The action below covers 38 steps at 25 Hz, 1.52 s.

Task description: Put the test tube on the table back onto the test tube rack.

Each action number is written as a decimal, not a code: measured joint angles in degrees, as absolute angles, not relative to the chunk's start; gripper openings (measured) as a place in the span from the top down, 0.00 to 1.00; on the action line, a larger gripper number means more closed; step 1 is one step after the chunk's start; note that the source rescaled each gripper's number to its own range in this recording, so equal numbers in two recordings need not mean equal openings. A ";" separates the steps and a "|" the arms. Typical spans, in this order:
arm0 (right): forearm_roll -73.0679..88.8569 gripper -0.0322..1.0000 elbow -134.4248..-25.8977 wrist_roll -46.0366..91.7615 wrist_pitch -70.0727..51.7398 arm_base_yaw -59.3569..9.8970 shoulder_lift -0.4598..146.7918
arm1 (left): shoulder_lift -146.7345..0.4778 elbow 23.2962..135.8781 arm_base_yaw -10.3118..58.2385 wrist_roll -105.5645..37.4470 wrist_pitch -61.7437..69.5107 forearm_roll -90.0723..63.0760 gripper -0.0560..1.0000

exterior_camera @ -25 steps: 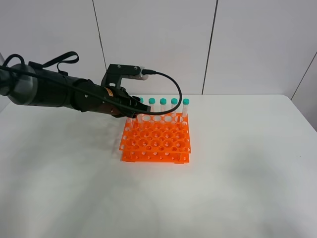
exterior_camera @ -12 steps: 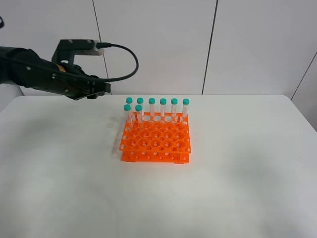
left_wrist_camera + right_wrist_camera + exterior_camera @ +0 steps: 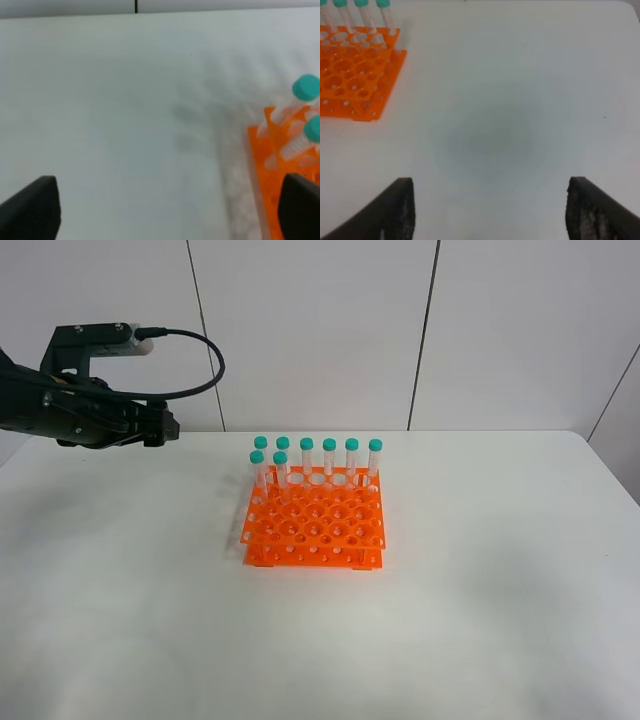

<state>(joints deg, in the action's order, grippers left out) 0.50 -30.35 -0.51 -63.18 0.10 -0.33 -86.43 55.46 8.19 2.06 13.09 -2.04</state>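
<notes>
The white table [image 3: 480,620] carries no loose tube in any view, so the job looks done, with nothing left but parking the arms. The orange test tube rack [image 3: 315,523] sits near the middle of the table, slightly left. Eight teal-capped tubes stand upright in it: six along the far row and two just in front at the far-left corner. The returned test tube [image 3: 280,471] is probably one of that front pair, though which one cannot be told. The left arm reaches in from the left, off the table's far-left edge and well apart from the rack. The left gripper [image 3: 170,210] stands spread and empty, as does the right gripper [image 3: 490,207] over bare tabletop.
</notes>
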 joint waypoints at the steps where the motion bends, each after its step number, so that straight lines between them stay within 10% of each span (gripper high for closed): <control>1: 0.50 0.00 -30.35 -0.51 -63.18 0.10 -0.33 | -85.63 55.46 8.19 2.21 14.67 -2.04 0.01; 23: 0.50 0.00 -30.35 -0.51 -63.11 0.10 -0.33 | -53.49 55.41 7.81 -5.58 46.97 -1.76 0.00; 38: 0.50 0.00 -30.35 -0.51 -63.11 0.10 -0.33 | -19.51 38.19 -4.37 -3.82 58.51 -4.42 0.00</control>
<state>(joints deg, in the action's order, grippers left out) 0.50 -30.35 -0.51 -63.11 0.10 -0.33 -19.51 38.19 -4.37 -3.82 58.51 -4.42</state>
